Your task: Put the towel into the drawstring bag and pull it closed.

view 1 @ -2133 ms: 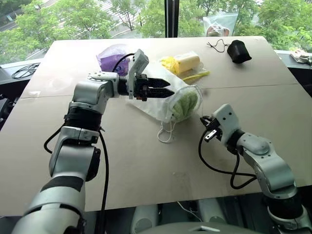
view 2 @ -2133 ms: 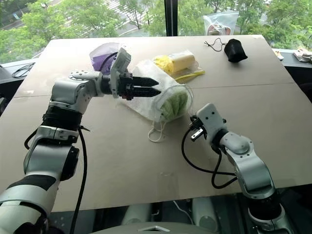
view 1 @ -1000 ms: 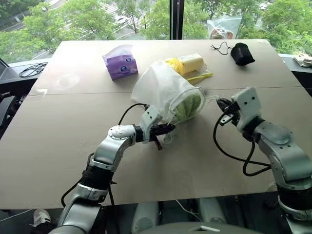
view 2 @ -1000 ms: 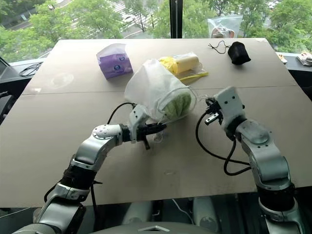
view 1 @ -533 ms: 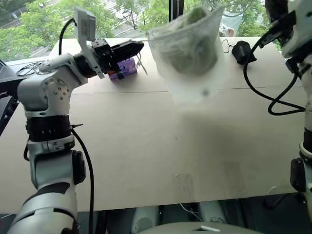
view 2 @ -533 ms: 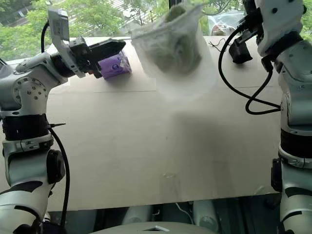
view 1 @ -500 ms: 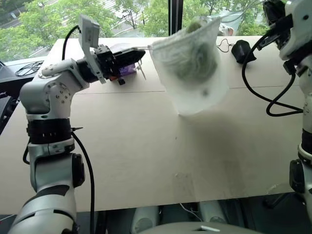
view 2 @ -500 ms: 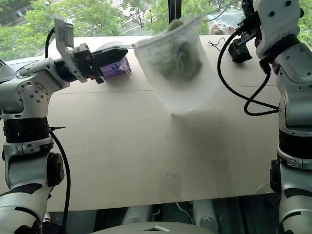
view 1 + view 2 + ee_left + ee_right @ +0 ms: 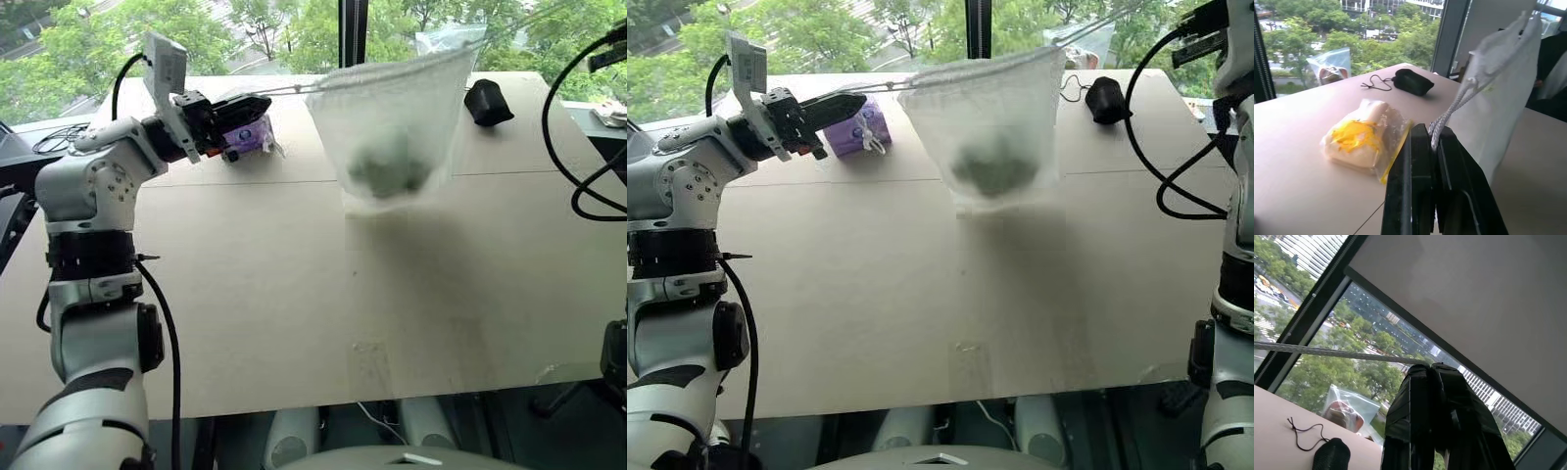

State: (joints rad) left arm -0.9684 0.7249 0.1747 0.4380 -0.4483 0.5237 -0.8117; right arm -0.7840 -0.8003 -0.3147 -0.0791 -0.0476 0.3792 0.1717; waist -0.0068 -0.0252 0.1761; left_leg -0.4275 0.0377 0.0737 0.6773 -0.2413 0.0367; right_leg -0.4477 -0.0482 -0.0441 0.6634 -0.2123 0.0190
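Your left gripper (image 9: 1430,142) and right gripper (image 9: 1431,369), each clamped on a cord (image 9: 1332,352), stretch the drawstring bag (image 9: 392,127) above the table (image 9: 245,294), the towel (image 9: 387,174) sagging inside; pull unevenly and a thin cord could slip free, dropping it.

I'm standing at a broad tan table (image 9: 245,294) that is sitting before tall windows (image 9: 1327,347); daylight is streaming in over green trees (image 9: 88,39) and city buildings (image 9: 1298,249) outside.
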